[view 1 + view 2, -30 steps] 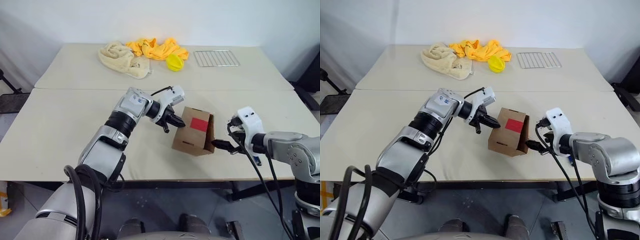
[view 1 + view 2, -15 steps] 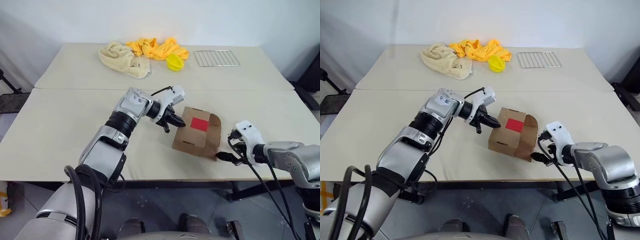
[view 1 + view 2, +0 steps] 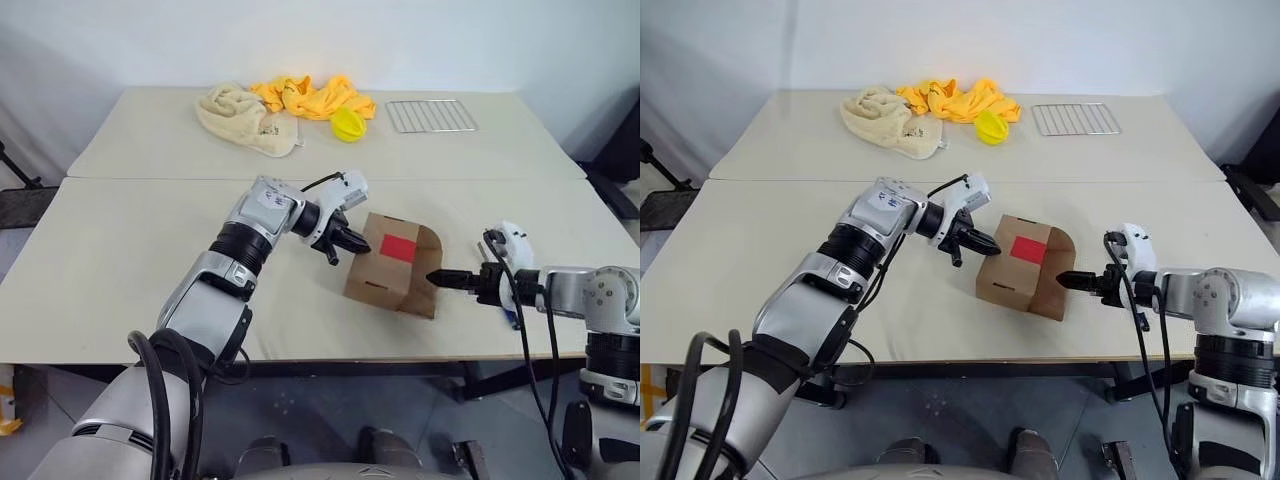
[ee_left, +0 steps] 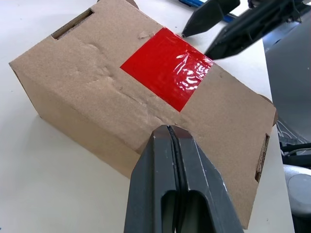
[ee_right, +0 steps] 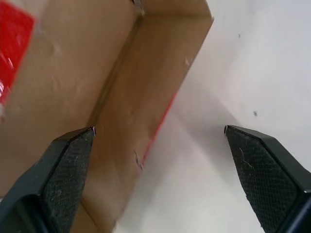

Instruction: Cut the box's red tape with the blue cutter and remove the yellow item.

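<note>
Left gripper (image 3: 343, 250), fingers pressed together, empty, hovers at the box (image 3: 393, 263)'s near-left top edge. Right gripper (image 3: 1072, 278), spread wide, points at its hanging right flap (image 3: 424, 278); bare table (image 3: 120, 260) surrounds them. Left wrist view shows red tape (image 4: 167, 67) wrinkled and a blue cutter (image 4: 194, 3) sliver beyond.

Pale table (image 3: 130, 250), box (image 3: 385, 275), cloths (image 3: 285, 108), yellow ball (image 3: 348, 124), wire rack (image 3: 431, 115)
</note>
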